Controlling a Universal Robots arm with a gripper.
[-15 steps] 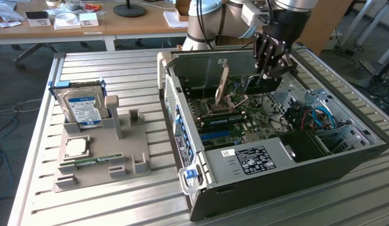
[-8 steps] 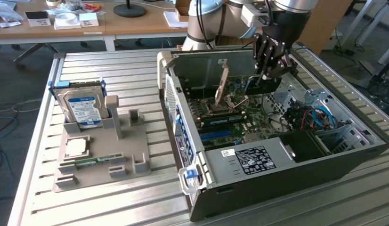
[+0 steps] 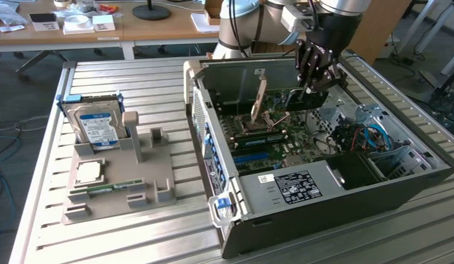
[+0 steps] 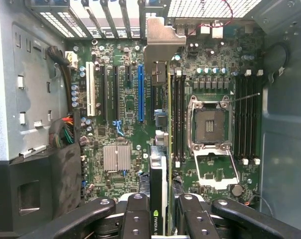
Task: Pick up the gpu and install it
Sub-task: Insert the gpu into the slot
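Note:
The gpu hangs inside the open computer case, above the motherboard, with my gripper shut on it from above. In the wrist view the gpu shows edge-on between my fingers: a thin green board edge, the black cooler beside it and the silvery end bracket at the far end. The long blue slot lies just to one side of the card's line. The empty CPU socket lies on the other side.
On the exterior view's left a grey fixture holds a hard drive, a CPU and a RAM stick. The case walls and the drive cage stand clear of the gripper. A desk stands behind.

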